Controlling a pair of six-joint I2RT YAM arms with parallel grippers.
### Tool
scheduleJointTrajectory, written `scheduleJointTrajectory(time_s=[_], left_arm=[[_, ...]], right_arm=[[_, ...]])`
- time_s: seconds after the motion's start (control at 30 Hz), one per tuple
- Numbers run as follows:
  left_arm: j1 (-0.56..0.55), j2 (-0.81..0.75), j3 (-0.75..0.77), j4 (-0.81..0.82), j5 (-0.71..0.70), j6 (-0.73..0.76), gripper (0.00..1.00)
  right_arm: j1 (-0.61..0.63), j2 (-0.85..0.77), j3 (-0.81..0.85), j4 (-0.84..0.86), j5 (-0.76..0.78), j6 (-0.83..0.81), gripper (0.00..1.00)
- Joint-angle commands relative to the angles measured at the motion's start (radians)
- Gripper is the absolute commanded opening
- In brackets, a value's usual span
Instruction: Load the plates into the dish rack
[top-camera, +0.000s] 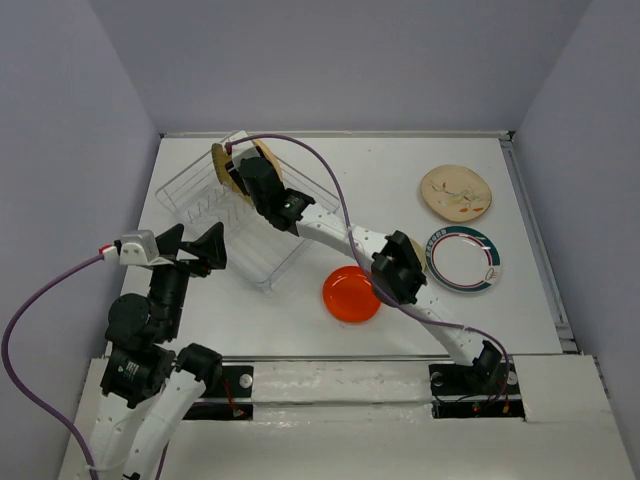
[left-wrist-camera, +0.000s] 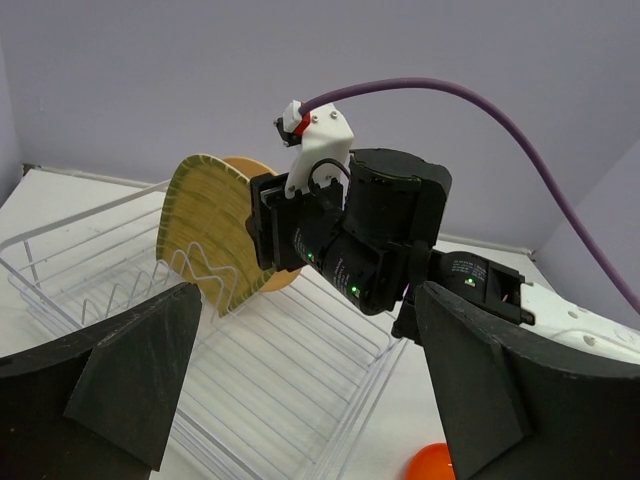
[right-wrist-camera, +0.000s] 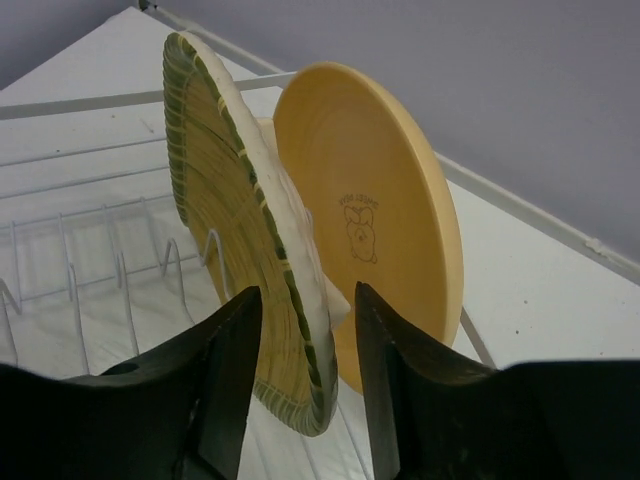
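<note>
Olive ribbing fills the gap between the clenched fingers of my right gripper (right-wrist-camera: 308, 300): the yellow-olive plate (right-wrist-camera: 230, 200) stands on edge in that pinch. The peach plate (right-wrist-camera: 390, 200) stands upright just beyond it, and the tines of the dish rack (right-wrist-camera: 70, 270) lie below. I cannot tell whether its low rim sits in a slot, so letting go early could tip it onto the peach plate or drop it flat. My left gripper (top-camera: 198, 238) hangs spread and empty, well apart.
</note>
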Motion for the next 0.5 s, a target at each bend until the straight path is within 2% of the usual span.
scheduleJointTrajectory(time_s=[0.0,0.3,0.47], left_arm=[[0.008,0.021,-0.012,0.058,0.010,0.003,0.99],[0.014,0.033,-0.012,0.055,0.015,0.002,0.99],[0.020,0.038,-0.012,0.053,0.012,0.002,0.99]], right_arm=[[0.001,-0.021,0.023,0.046,0.003,0.025,0.53],[-0.008,-0.145,-0.061,0.041,-0.009,0.061,0.69],[-0.008,-0.206,-0.090,0.003,-0.037,0.084,0.70]])
